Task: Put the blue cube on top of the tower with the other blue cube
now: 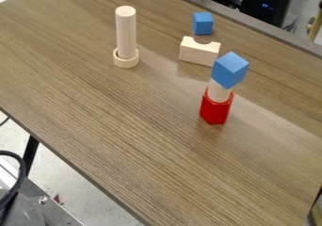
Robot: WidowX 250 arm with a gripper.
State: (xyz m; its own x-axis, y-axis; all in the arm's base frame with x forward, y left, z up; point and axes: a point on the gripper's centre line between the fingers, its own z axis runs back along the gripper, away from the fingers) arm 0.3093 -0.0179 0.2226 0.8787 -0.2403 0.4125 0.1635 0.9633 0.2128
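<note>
Blocks stood on the brown surface (pixel 125 112). One blue cube (pixel 202 23) sat by itself near the far edge, flat on the wood. It was not on the tower. The other blue cube (pixel 230 70) was the top of the tower, turned at a slant. Under it was a pale peg (pixel 219 92), and the bottom of the peg was inside a red cup (pixel 215 111). The red cup stood on the wood.

Between the lone cube and the tower was a pale block (pixel 199 52) with a round dip in its top. Well apart from the tower, on the left of the camera view, a tall pale stick (pixel 125 32) stood up straight in a pale ring (pixel 125 60). It could not be told if the hand was open or closed, or if it had anything in it. Down at the lower left was a black cord (pixel 22 173).
</note>
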